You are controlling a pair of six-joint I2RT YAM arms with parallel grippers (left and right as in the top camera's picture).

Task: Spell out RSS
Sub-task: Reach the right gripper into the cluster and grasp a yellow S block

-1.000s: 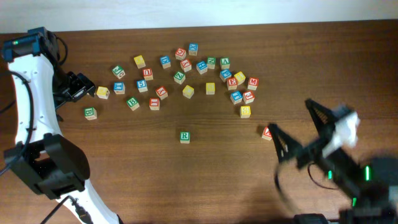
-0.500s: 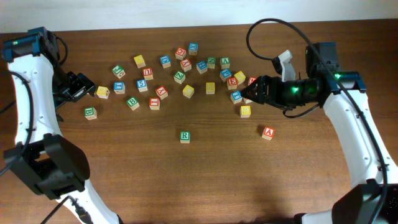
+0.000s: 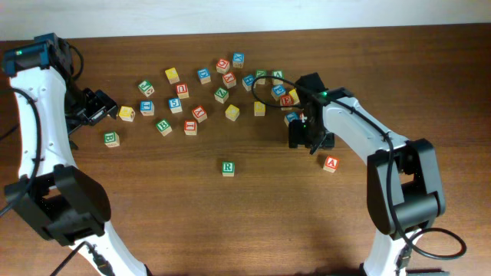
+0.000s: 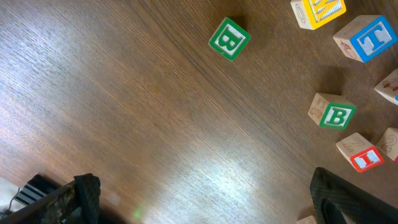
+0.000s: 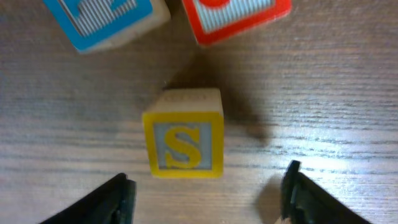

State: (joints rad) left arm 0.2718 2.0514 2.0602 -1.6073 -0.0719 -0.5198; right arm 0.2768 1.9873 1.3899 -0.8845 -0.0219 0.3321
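A green R block (image 3: 228,168) lies alone on the wooden table, in front of the scattered letter blocks. My right gripper (image 3: 302,136) hangs over the right end of the cluster and hides the block beneath it from overhead. In the right wrist view a yellow S block (image 5: 183,142) lies on the table just ahead of the open, empty fingers (image 5: 205,193), which do not touch it. My left gripper (image 3: 98,107) is open and empty at the far left, beside a yellow block (image 3: 126,113). Its fingers (image 4: 205,205) are spread wide over bare wood.
Many letter blocks lie across the back middle of the table (image 3: 230,77). A red A block (image 3: 331,162) lies right of my right gripper. A blue block (image 5: 106,18) and a red block (image 5: 236,15) lie close behind the S block. Two green B blocks (image 4: 229,38) (image 4: 333,114) lie ahead of the left gripper.
My right arm has swung in from the lower right, passed over the right end of the cluster, and come down over the yellow S block. The left arm has not moved.
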